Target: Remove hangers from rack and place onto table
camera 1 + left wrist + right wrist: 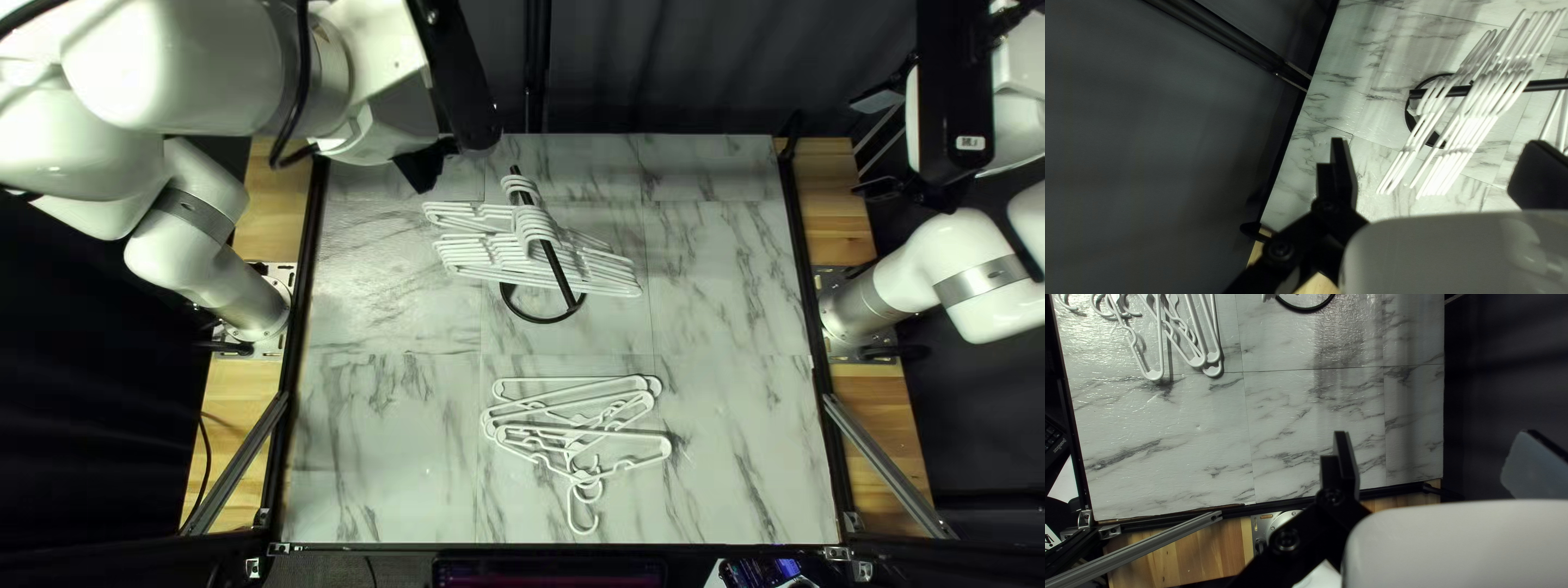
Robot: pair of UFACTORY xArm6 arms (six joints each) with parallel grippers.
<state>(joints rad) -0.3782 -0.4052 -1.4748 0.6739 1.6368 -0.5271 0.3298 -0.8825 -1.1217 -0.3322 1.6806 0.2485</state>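
Gaping wide: left jaws [422, 167], right jaws [867, 146]; tabletop [735, 436] spreads beside loose hangers [599, 436] toward edges [815, 338].

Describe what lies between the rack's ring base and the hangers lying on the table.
Only marble-patterned tabletop lies between the ring base and those hangers, as the top left view shows.

The hangers [533, 227] are white, the rack [561, 276] black, the tabletop [729, 294] grey-veined white.

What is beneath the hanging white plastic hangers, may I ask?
A black ring base on white marbled tabletop; in the top left view, hangers hide its far side.
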